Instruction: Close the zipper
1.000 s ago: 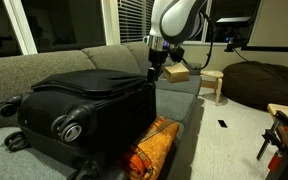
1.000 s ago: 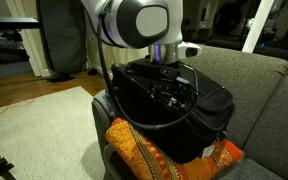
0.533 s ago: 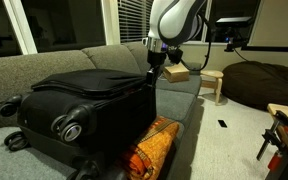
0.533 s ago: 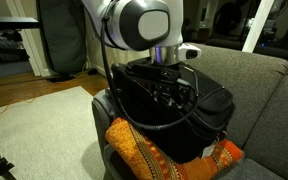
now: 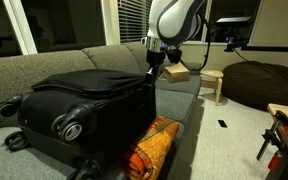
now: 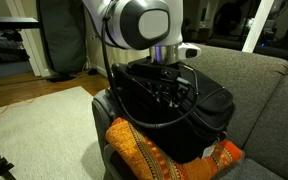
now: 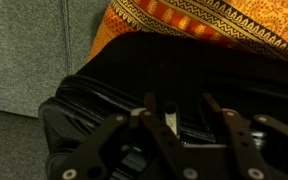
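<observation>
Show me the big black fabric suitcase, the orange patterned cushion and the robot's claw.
The black soft fabric suitcase [image 5: 84, 92]: in an exterior view, top lid panel.
The orange patterned cushion [image 5: 150, 146]: in an exterior view, its middle.
The claw [image 5: 153, 74]: in an exterior view, between the fingertips.

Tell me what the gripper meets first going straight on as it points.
The gripper points down; it would likely meet the black suitcase first, at its upper edge seam. Whether it touches is unclear.
</observation>
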`<act>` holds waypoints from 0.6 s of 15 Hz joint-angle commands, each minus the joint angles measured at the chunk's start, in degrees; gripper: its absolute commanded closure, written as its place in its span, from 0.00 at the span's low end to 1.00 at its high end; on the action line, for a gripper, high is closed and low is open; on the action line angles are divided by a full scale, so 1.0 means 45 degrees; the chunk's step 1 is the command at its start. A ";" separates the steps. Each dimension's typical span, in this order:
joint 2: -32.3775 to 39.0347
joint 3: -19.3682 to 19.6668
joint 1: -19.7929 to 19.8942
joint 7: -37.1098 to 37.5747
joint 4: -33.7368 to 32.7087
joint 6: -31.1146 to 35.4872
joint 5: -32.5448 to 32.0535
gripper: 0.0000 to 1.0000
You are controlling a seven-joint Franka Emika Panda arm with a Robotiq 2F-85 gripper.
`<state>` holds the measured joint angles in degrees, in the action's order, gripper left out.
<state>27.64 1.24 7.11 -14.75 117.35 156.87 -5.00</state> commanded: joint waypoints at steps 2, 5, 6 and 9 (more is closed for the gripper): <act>0.0097 -0.0093 0.0271 -0.0251 -0.0299 -0.0161 0.0076 0.90; 0.0064 -0.0043 0.0284 -0.0195 -0.0274 -0.0213 0.0041 0.96; 0.0054 -0.0032 0.0258 -0.0172 -0.0265 -0.0218 0.0022 0.92; 0.0023 -0.0015 0.0219 -0.0135 -0.0248 -0.0255 -0.0005 0.92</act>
<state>27.58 1.51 7.75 -14.88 117.07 156.45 -5.04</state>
